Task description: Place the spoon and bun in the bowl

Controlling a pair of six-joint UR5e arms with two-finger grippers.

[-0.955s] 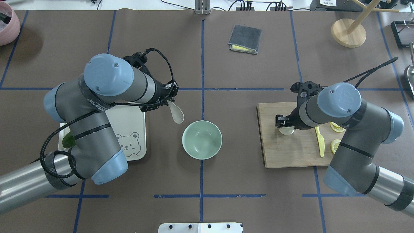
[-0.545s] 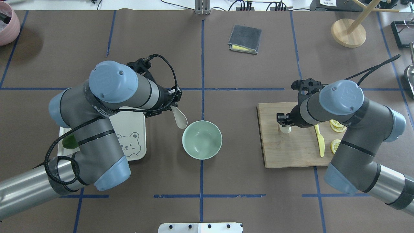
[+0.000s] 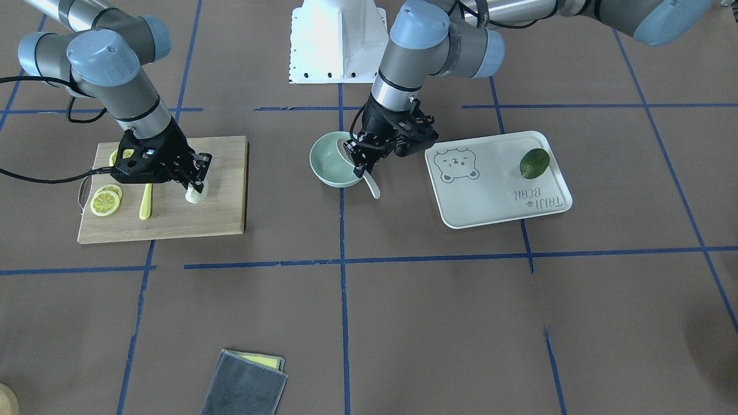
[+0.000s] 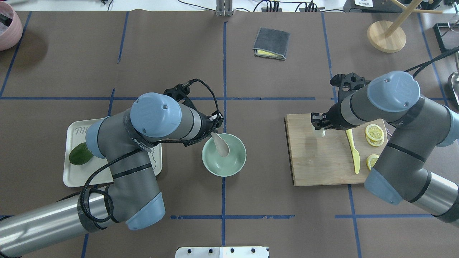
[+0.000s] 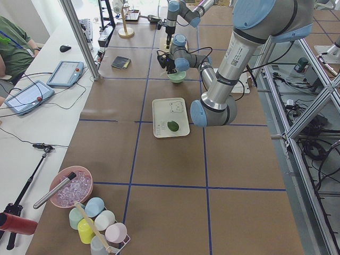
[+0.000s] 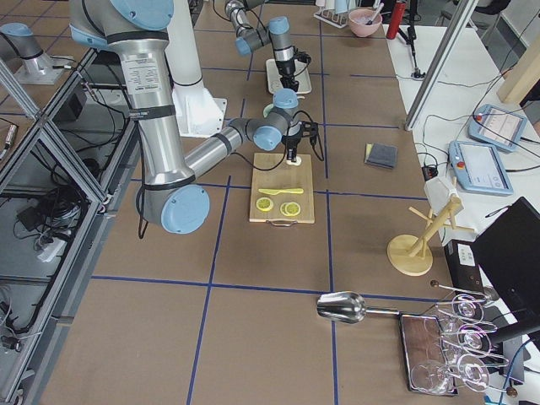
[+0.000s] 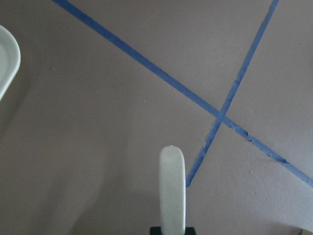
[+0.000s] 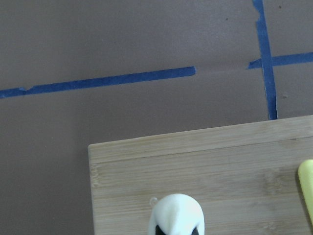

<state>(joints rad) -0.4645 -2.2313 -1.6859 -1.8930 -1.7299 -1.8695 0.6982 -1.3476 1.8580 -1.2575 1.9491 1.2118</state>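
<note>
Left end effector moved over the round mint-green bowl, clamping the cream soup spoon; right end effector grips the white dome-shaped bun. Neither looks released yet.

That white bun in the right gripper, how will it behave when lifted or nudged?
The bun looks small, so probably light. Its rounded dome may roll if nudged on the cutting board. The right gripper grips only its top, so it could slip.
</note>
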